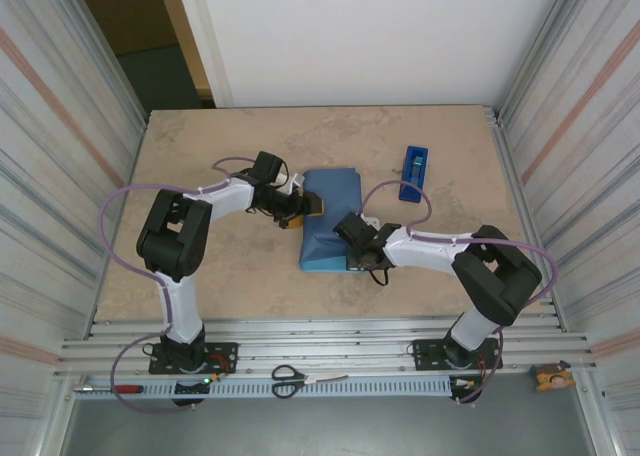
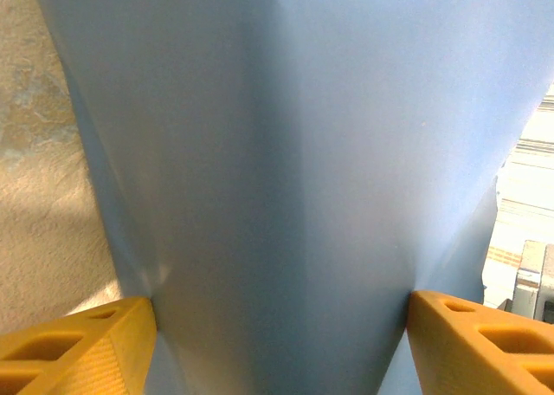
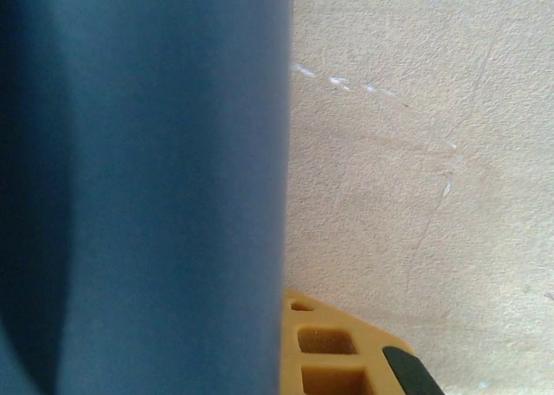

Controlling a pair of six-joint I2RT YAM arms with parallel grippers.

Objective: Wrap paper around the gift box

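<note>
Paper (image 1: pixel 330 226) sits about mid-tabletop (image 1: pixel 200 156), slightly right of center, folded into a raised rectangular bundle. Top face is darker slate blue, with a lighter blue strip along the near edge. Gift box is hidden; can't tell where it sits from any view.

Left gripper (image 1: pixel 300 206) is at the bundle's left edge, toward its far corner. In the left wrist view, its two yellow fingers (image 2: pixel 78 347) are spread wide at the bottom corners. Light blue paper (image 2: pixel 286 152) fills the whole gap between them and rises as a soft vertical ridge. Both inner finger edges touch the paper. Bare tabletop shows to the left of the sheet.

Right gripper (image 1: pixel 355 231) is at the bundle's right edge, nearer the near corner, and overlaps the paper from above. In the right wrist view, one yellow finger (image 3: pixel 333 347) shows at the bottom, with a dark pad at its lower right. It sits just beside the straight edge of the dark slate paper (image 3: pixel 138 152), which covers the left half. The other finger is behind the sheet, and the gripper is shut, but can't tell if it's pinching the paper.

Blue tape dispenser (image 1: pixel 413 173) is on the far right part of the tabletop, well apart from the bundle. Scissors (image 1: pixel 296 380) lie on the metal rail at the near edge, between the two arm bases. Red-handled screwdriver (image 1: pixel 125 388) lies on the same rail, by the left base.
</note>
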